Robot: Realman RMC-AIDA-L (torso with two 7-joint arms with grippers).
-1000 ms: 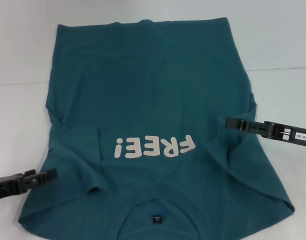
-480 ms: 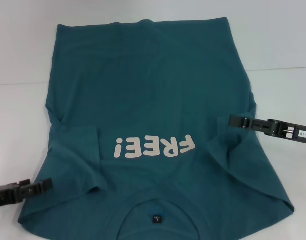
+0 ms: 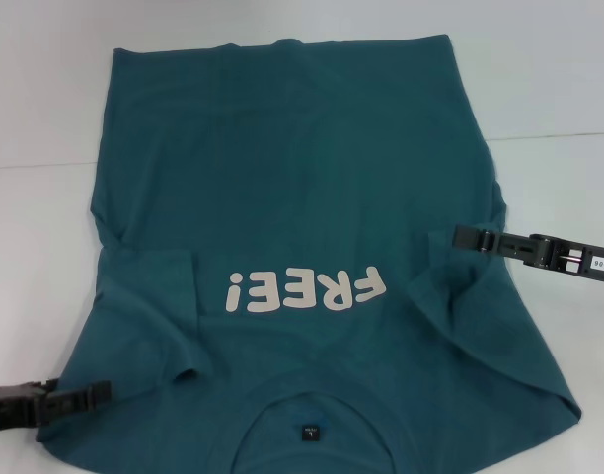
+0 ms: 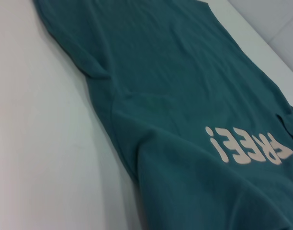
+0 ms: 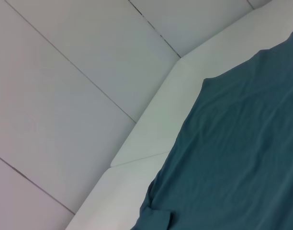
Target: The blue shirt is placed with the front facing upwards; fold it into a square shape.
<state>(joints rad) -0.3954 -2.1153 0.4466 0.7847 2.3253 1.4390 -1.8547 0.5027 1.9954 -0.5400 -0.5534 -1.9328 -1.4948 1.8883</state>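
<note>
While the blue shirt (image 3: 302, 247) lies flat along the tabletop (image 3: 45, 247), collar at the near edge, the left gripper (image 3: 80, 395) sits nearer, at its near-left shoulder; the right gripper (image 3: 470, 238) hovers above the right sleeve. Whether either's jaws are parted or closed, I cannot tell.

Blue shirt (image 3: 302, 197) flat on table (image 3: 45, 247)

A white table (image 3: 549, 89) carries the load; a thin seam crosses its top from side to side, showing on either side of the cloth; the blue shirt (image 3: 302, 197) lies spread directly on it, front up, collar toward the robot and hem at the far side; both sleeves are folded in over the body; pale "FREE!" lettering (image 3: 304, 291) reads upside down from the head view.
</note>
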